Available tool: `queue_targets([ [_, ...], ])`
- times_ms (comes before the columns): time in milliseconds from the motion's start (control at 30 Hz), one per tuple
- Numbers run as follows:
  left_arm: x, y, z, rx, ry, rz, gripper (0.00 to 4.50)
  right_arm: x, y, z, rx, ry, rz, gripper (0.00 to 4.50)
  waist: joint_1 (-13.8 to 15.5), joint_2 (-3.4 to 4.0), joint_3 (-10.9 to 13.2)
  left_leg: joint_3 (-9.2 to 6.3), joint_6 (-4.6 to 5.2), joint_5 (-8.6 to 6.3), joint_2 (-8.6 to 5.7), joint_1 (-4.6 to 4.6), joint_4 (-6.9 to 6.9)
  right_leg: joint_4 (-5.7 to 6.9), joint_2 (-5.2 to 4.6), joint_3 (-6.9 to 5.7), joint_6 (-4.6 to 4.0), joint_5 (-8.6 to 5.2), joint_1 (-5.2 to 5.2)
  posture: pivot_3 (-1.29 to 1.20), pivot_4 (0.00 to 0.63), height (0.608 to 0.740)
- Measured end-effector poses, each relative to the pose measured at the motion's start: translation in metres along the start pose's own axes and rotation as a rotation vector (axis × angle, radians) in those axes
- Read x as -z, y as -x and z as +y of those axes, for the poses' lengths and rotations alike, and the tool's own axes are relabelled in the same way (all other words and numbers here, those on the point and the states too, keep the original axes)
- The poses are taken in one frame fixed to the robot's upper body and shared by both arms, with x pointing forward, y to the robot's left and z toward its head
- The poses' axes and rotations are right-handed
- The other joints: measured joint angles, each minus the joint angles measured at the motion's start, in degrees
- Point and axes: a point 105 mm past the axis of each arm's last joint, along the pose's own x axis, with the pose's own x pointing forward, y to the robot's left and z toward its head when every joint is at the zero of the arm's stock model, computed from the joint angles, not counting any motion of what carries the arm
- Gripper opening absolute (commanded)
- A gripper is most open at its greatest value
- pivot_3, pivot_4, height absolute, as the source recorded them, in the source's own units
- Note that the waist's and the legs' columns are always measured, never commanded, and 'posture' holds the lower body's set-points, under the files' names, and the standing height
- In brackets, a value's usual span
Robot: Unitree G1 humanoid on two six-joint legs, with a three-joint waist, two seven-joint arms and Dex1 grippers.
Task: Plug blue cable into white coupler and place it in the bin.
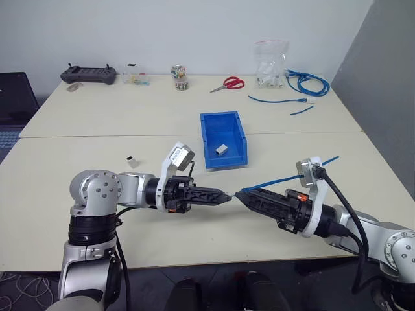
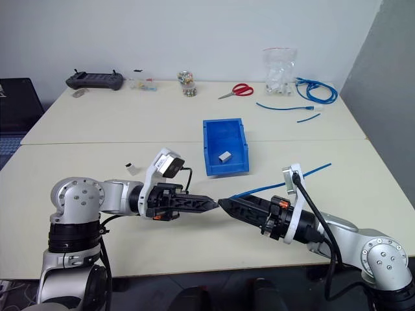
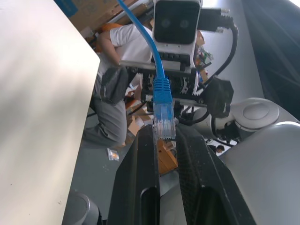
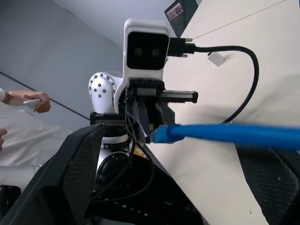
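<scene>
Blue cable (image 3: 162, 93) meeting left gripper (image 1: 224, 196) tip-to-tip at lower centre of frame, clear plug sitting between closed-up left fingers (image 3: 140, 178). Right gripper (image 1: 241, 194) standing with jaws wide apart in its wrist view, cable running through gap; grip unclear. Bin (image 1: 224, 123) lying beyond at centre, holding white coupler (image 1: 221, 149). Second small white block (image 1: 132, 160) resting left of bin.

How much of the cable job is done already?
Nothing looks finished yet. In hand: the left gripper is shut on the blue cable at its clear plug, which is bare, with no coupler on it. The right gripper is open around the cable. Left to do: plug it into a white coupler, lying loose on the table, then put it in the bin.
</scene>
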Motion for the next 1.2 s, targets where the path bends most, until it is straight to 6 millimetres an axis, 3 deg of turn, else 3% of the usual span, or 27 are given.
queue_targets([
  [167,0.0005,0.0011,0.0026,-0.015,-0.005,-0.012,0.22,0.0002,-0.002,0.0025,-0.019,0.004,0.014,2.45,0.01,0.0,0.0,0.0,0.0,0.0,0.01,-0.01,0.0,0.0,0.0,-0.01,0.0,0.0,-0.01,0.0,0.15,0.74],
  [533,0.0017,0.0009,0.0034,-0.006,-0.011,-0.032,0.22,0.0034,-0.0016,-0.0013,-0.012,0.006,0.05,0.24,0.02,0.0,0.0,0.01,0.0,0.0,0.01,-0.01,-0.01,-0.02,0.0,0.0,0.0,0.0,-0.01,0.0,0.15,0.74],
  [800,0.0009,0.001,0.0041,-0.009,-0.028,-0.039,0.22,0.0018,-0.0024,-0.002,-0.014,0.007,0.05,0.22,0.03,0.0,0.0,0.0,0.0,0.0,0.01,-0.03,-0.01,-0.03,0.0,0.0,0.0,0.0,-0.01,0.0,0.15,0.74],
  [867,0.0009,0.0007,0.0045,-0.013,-0.037,-0.039,0.92,0.0016,-0.0024,-0.0026,-0.013,0.005,0.05,0.22,0.03,0.0,0.0,0.0,0.0,0.0,0.01,-0.03,-0.01,-0.03,-0.01,0.0,0.0,0.0,-0.01,0.0,0.15,0.74],
  [900,0.0017,0.0004,0.0047,-0.014,-0.041,-0.038,0.97,0.0013,-0.0027,-0.0026,-0.014,0.006,0.051,0.22,0.02,0.0,0.0,0.0,0.0,0.0,0.01,-0.02,-0.01,-0.03,-0.01,0.0,0.0,0.0,-0.01,0.0,0.15,0.74],
  [1200,0.0053,-0.0015,0.0006,-0.005,-0.064,-0.018,3.01,-0.0016,-0.0038,-0.0016,-0.02,0.018,0.049,0.22,0.03,0.01,0.01,0.0,0.0,0.0,0.01,-0.04,-0.02,-0.05,0.0,-0.01,0.0,-0.01,-0.02,0.0,0.15,0.74],
])
